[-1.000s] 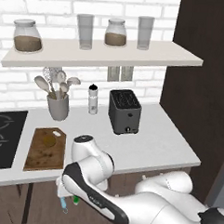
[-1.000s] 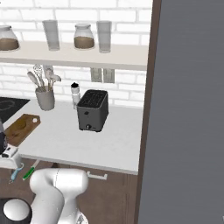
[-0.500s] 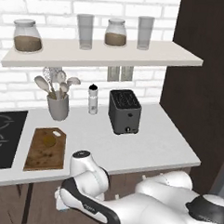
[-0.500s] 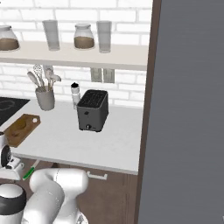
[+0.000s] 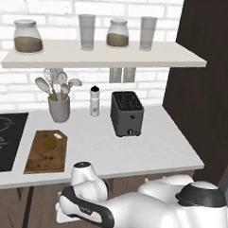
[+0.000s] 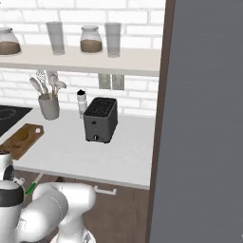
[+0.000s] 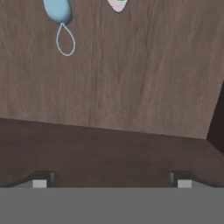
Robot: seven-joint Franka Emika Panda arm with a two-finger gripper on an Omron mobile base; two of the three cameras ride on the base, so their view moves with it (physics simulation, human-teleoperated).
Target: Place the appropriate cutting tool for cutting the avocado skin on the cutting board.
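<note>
Two dark fingertips of the gripper point(image 7: 111, 182) stood wide apart at the bottom of the hand view, with nothing between them. The arm was folded low in front of the counter point(image 5: 152, 146). Beyond the fingertips lay the wood floor of what we took for an open drawer point(image 7: 131, 78). At its far edge, on the left, was a light-blue peeler point(image 7: 57, 9) with a thin loop. Just to its right we saw the pale tip of the cutting tool point(image 7: 117, 4), a sliver of green showing at the frame's edge. Up on the counter, the cutting board point(image 5: 40, 161) lay near the front edge beside the stovetop point(image 5: 5, 138), with the avocado point(image 5: 48, 143) resting on it. A utensil holder point(image 5: 59, 109), a bottle point(image 5: 94, 101) and a toaster point(image 5: 127, 113) stood further right. We judged the main risk to be the two tools lying so near each other, so a slightly leftward reach could close on the peeler. With only the handle's end in sight, the jaws might also pinch the blade rather than the handle, and it could slip. Lifting out, the hand could catch the counter's front edge.
</note>
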